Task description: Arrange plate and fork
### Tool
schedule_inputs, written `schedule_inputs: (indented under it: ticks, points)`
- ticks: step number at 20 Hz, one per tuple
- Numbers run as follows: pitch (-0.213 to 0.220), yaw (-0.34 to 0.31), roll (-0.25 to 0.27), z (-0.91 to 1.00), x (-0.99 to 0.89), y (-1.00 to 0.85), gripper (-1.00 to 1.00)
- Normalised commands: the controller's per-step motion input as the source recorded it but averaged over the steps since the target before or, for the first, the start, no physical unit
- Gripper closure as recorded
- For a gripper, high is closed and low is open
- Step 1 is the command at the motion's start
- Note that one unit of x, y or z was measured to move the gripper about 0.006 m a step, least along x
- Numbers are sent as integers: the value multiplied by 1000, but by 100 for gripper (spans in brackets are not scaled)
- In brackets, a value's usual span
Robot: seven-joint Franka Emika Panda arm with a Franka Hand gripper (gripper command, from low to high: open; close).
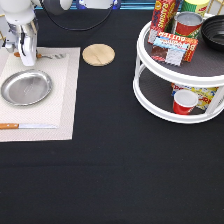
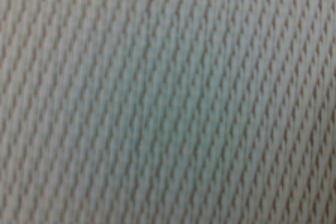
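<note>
The silver plate lies on the beige placemat at the exterior view's left. The fork lies flat on the mat just above the plate, tines pointing to the exterior view's right. Its brown handle is mostly hidden behind my gripper. The gripper is down low at the handle end, right at the mat. I cannot tell whether it touches or holds the fork. The wrist view shows only the placemat's weave from very close.
A wooden-handled knife lies on the mat below the plate. A round wooden coaster sits on the black table right of the mat. A white two-tier turntable with cans, packets, a black bowl and a red cup stands at the right.
</note>
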Motion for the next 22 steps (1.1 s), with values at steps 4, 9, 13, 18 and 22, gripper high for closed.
schedule_inputs:
  ticks: [4, 9, 13, 18, 22]
  points:
    - [5, -89, -11, 399, 6, 129, -100]
    - [2, -54, -41, 663, 0, 514, -100]
    - [4, -18, -97, 980, 0, 819, -100]
    - [63, -8, -105, 721, 119, 633, -100]
    - [8, 5, 0, 0, 0, 9, -100]
